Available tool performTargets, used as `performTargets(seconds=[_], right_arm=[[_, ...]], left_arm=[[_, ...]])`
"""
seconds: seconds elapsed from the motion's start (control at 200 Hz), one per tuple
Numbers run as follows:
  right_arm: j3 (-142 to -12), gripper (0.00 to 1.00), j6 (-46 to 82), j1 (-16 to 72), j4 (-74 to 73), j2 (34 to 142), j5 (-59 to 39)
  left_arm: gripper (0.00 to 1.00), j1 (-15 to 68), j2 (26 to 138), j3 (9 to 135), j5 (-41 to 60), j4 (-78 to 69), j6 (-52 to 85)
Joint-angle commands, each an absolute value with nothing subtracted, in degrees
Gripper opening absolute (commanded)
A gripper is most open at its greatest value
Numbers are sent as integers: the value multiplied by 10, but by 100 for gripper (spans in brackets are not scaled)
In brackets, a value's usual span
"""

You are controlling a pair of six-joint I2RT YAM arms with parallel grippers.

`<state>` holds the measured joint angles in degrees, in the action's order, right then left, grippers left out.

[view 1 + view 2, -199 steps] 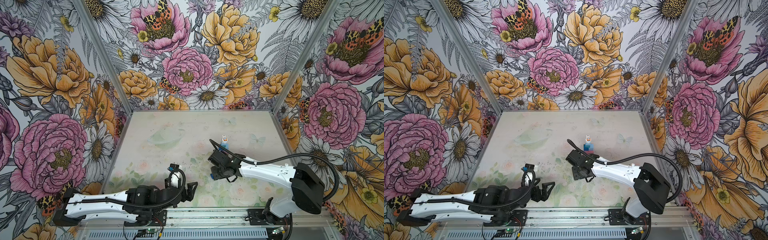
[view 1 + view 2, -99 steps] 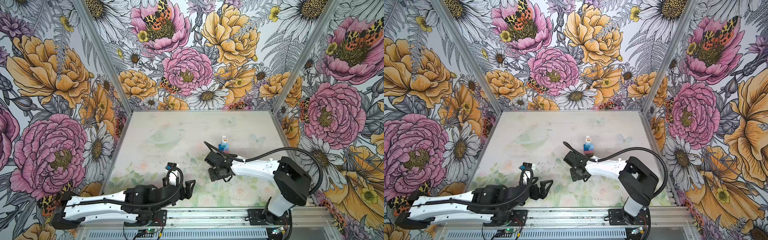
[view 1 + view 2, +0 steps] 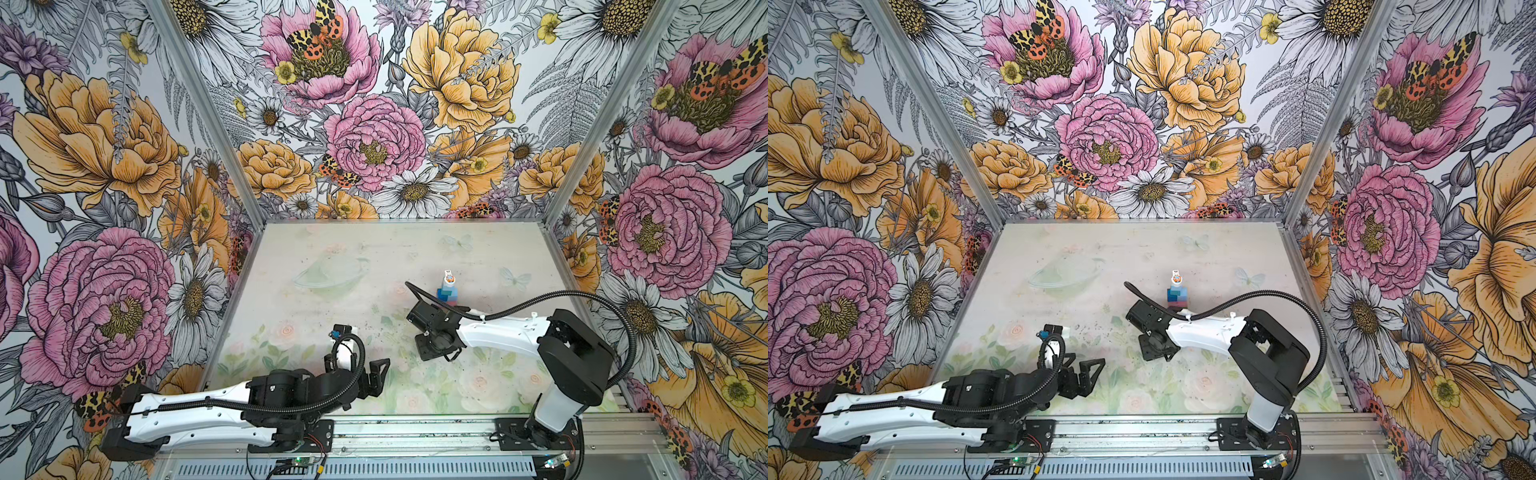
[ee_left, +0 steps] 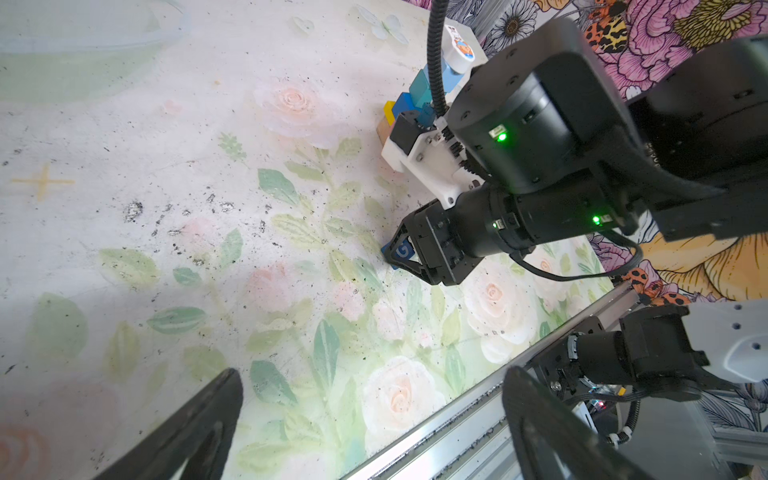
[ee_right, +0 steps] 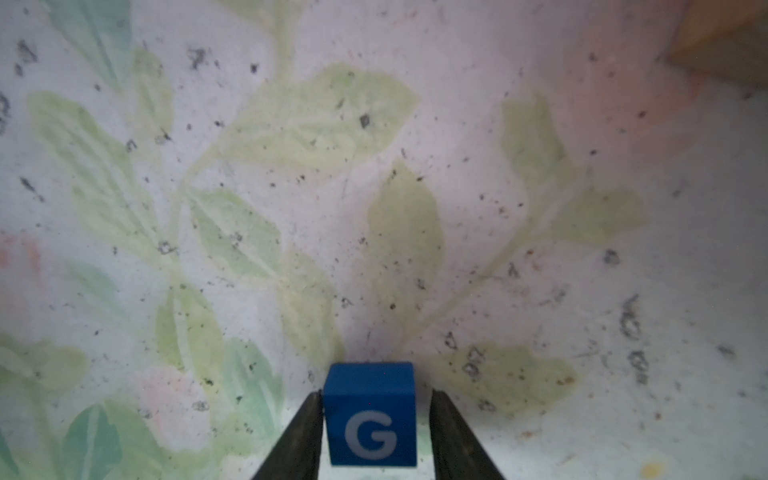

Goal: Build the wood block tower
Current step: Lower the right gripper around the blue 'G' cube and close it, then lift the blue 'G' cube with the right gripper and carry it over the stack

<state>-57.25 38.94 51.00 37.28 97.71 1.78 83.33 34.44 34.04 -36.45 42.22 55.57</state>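
Note:
The tower [image 3: 448,293] [image 3: 1177,297] stands right of the middle of the mat, a narrow stack with blue cubes up high and pink, yellow and plain-wood blocks [image 4: 388,120] low down. On its tip sits the white-and-orange figure piece [image 3: 448,275] [image 4: 459,50]. In front of the tower my right gripper [image 3: 438,356] [image 3: 1156,353] [image 5: 374,432] points down at the mat, its jaws straddling the dark blue G cube [image 5: 370,415] [image 4: 401,251]. One finger touches the cube and a narrow gap shows at the other. My left gripper [image 3: 365,370] [image 3: 1081,368] [image 4: 370,436] is wide open and empty near the front edge.
The metal rail [image 3: 415,428] runs along the front edge under both arm bases. The right arm's cable [image 3: 582,297] arcs over the mat's right side, close in front of the tower. Flowered walls close in three sides. A plain-wood block corner [image 5: 723,41] shows in the right wrist view.
The right gripper's jaws have narrowed around the G cube, and its wrist has shifted slightly left. The left arm has barely moved.

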Motion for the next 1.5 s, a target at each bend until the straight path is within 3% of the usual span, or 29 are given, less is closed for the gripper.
performTargets(seconds=[0.0, 0.375, 1.131, 1.496], right_arm=[[-587, 42, 382, 508, 365, 987, 13], [-584, 27, 386, 504, 369, 980, 11], [-641, 23, 372, 493, 446, 906, 17], [-748, 23, 347, 480, 548, 858, 52]], left_arm=[[99, 828, 335, 334, -360, 426, 550], [99, 817, 331, 339, -355, 428, 541], [99, 733, 324, 358, -317, 429, 497], [99, 689, 338, 389, -294, 428, 460]])
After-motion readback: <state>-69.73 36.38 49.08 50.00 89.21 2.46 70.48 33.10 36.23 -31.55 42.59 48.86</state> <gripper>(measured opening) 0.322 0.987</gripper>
